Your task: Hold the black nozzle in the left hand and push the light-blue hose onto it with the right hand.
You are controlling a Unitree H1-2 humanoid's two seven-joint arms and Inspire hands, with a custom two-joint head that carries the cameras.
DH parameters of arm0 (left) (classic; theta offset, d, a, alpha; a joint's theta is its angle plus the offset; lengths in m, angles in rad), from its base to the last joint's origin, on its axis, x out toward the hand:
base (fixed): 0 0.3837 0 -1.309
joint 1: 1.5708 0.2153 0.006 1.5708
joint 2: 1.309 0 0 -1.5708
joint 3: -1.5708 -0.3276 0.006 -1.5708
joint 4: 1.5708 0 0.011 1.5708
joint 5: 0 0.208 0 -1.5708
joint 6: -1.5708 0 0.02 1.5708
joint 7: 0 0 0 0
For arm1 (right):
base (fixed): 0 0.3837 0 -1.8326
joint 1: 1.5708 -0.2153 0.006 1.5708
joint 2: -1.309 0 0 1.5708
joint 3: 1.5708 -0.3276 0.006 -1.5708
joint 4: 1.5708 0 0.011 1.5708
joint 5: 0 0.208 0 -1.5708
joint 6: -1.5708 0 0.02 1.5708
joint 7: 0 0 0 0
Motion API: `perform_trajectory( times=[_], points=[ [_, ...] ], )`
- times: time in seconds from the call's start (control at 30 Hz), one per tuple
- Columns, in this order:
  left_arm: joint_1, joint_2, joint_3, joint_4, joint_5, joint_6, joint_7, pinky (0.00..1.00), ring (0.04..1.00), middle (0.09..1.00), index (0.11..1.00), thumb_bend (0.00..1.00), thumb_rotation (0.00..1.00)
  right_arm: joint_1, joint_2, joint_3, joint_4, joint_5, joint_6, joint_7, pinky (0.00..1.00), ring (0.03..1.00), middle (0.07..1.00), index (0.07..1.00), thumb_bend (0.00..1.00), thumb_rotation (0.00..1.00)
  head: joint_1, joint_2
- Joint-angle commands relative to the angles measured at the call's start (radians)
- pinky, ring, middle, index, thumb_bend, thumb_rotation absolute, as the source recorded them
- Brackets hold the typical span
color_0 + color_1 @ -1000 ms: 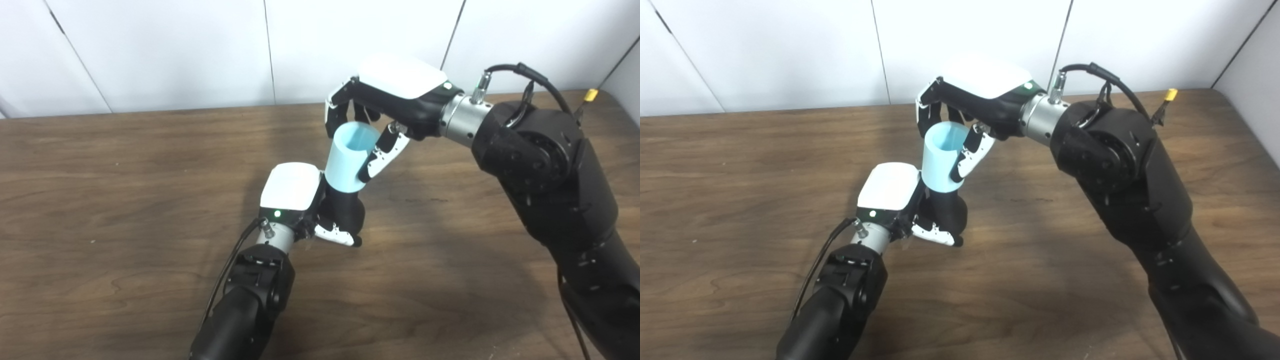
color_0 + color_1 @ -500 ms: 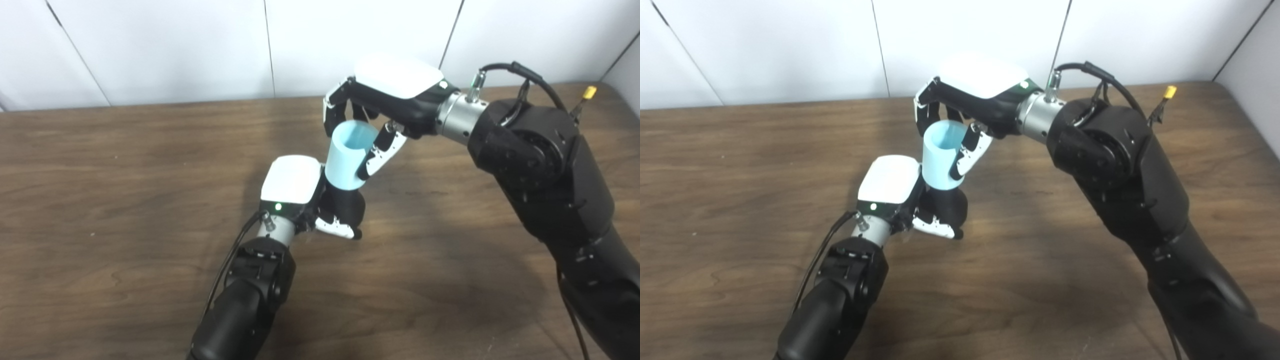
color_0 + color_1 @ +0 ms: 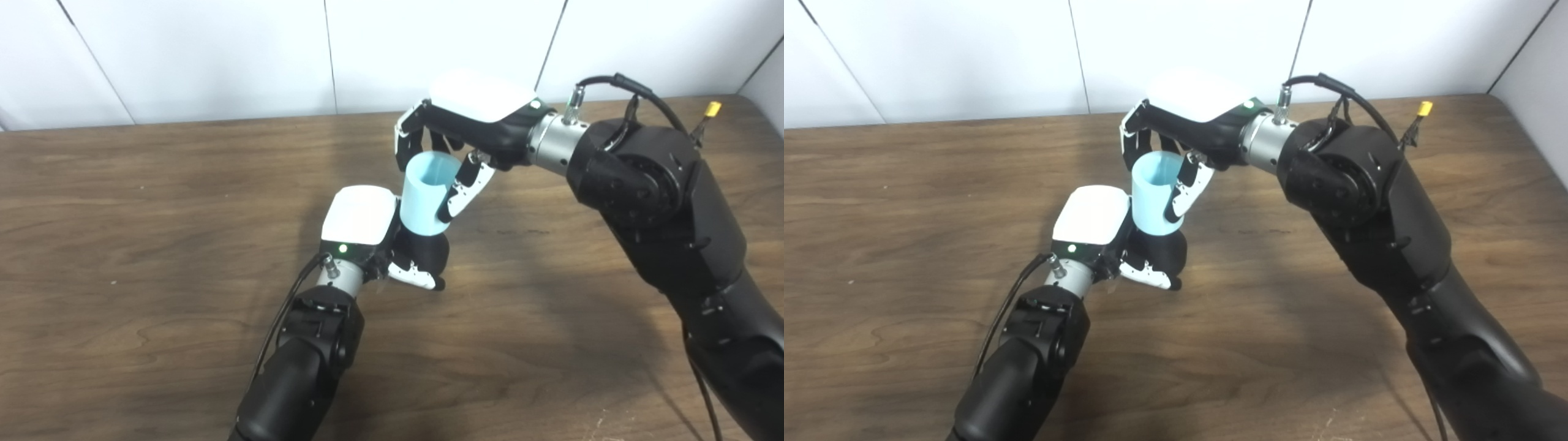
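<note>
A brown wooden table [image 3: 153, 202] with visible grain carries the scene.

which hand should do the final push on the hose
The right robot hand. It already grips the light-blue cylindrical hose from above, so it can likely press straight down. The left robot hand is wrapped around the black nozzle beneath, best placed to brace it.

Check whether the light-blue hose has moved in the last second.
Yes. Against the table's back edge, the hose has dropped toward the left hand, further over the black nozzle.
</note>
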Motion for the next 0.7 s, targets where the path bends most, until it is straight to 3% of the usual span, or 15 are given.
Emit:
perform_trajectory(
  times=[0.0,0.37,0.4,0.43,0.47,0.5,0.57,0.67],
  points=[
    [-0.019,-0.016,-0.007,-0.021,0.007,-0.011,0.034,0.36,0.473,0.492,0.479,0.53,0.0,-0.032,-0.005,-0.004,0.022,-0.001,-0.023,-0.023,0.3,0.386,0.517,0.51,0.49,0.0,-0.001,0.001],
    [-0.019,-0.014,-0.012,-0.026,0.014,-0.013,0.027,0.35,0.475,0.494,0.478,0.52,0.0,-0.033,-0.009,0.001,0.058,0.015,-0.01,-0.017,0.29,0.391,0.501,0.545,0.49,0.0,-0.004,0.003],
    [-0.019,-0.014,-0.012,-0.028,0.013,-0.013,0.024,0.35,0.478,0.497,0.477,0.52,0.0,-0.029,-0.01,-0.004,0.059,0.024,-0.018,-0.026,0.34,0.387,0.498,0.548,0.5,0.0,-0.004,0.003],
    [-0.019,-0.014,-0.011,-0.028,0.012,-0.013,0.023,0.36,0.483,0.5,0.476,0.52,0.0,-0.028,-0.011,-0.005,0.056,0.019,-0.022,-0.032,0.36,0.421,0.491,0.572,0.54,0.0,-0.004,0.003],
    [-0.019,-0.015,-0.011,-0.027,0.012,-0.012,0.024,0.36,0.484,0.499,0.477,0.52,0.0,-0.03,-0.014,-0.004,0.051,0.012,-0.025,-0.033,0.38,0.462,0.537,0.612,0.81,0.12,-0.004,0.003],
    [-0.018,-0.015,-0.01,-0.026,0.012,-0.012,0.027,0.36,0.484,0.5,0.476,0.52,0.0,-0.033,-0.017,-0.003,0.045,0.006,-0.025,-0.03,0.42,0.512,0.584,0.638,0.9,0.18,-0.004,0.003],
    [-0.018,-0.016,-0.01,-0.025,0.015,-0.009,0.024,0.36,0.489,0.504,0.475,0.52,0.0,-0.036,-0.023,-0.006,0.031,0.006,-0.021,-0.024,0.5,0.595,0.663,0.69,0.98,0.27,-0.005,0.004],
    [-0.019,-0.014,-0.011,-0.027,0.013,-0.011,0.02,0.37,0.5,0.514,0.47,0.52,0.0,-0.04,-0.026,-0.015,0.011,0.0,-0.013,-0.022,0.58,0.678,0.722,0.744,1.0,0.34,-0.005,0.004]
  ],
)
